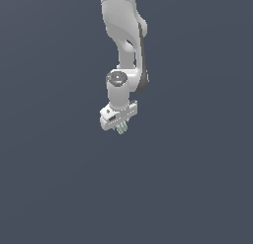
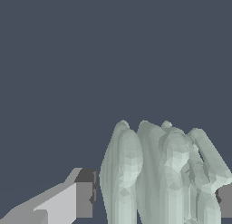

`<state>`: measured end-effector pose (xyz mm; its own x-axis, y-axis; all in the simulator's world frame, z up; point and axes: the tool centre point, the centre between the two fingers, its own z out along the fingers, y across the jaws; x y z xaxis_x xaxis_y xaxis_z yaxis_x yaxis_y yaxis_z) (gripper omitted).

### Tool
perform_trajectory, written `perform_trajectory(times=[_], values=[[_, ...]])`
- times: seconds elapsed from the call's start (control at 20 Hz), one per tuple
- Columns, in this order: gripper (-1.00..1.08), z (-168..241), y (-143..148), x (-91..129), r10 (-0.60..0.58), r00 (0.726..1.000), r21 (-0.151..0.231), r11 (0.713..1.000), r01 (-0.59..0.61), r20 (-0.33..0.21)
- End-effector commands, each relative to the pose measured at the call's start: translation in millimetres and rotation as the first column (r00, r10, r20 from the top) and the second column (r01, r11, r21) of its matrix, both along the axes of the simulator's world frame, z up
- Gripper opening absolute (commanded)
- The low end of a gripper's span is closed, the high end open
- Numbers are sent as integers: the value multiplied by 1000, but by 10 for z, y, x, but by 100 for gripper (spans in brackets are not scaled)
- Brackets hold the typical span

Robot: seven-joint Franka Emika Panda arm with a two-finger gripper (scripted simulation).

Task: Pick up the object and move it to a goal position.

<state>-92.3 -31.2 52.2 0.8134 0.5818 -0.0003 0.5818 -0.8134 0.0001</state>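
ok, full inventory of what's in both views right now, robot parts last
object: 1, pale mint-green, ridged lump; sits between the gripper's fingers, seen just under the gripper block in the exterior view.
ground: 1, plain dark blue-grey, fills the background of both views; no other items or goal marker visible.
arm: 1, white-grey, comes down from the top edge of the exterior view.
gripper: 1, white block with grey fingers, pads on either side of the object; it looks shut on it, though contact on one side is at the picture's edge.
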Motion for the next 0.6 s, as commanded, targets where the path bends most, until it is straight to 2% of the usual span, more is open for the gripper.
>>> perform_trajectory(times=[0.0,0.55], values=[[-100,65,-1,-7,0,1000,0,1000,0,1],[-100,726,2,-108,1,1000,-1,1000,-1,1]])
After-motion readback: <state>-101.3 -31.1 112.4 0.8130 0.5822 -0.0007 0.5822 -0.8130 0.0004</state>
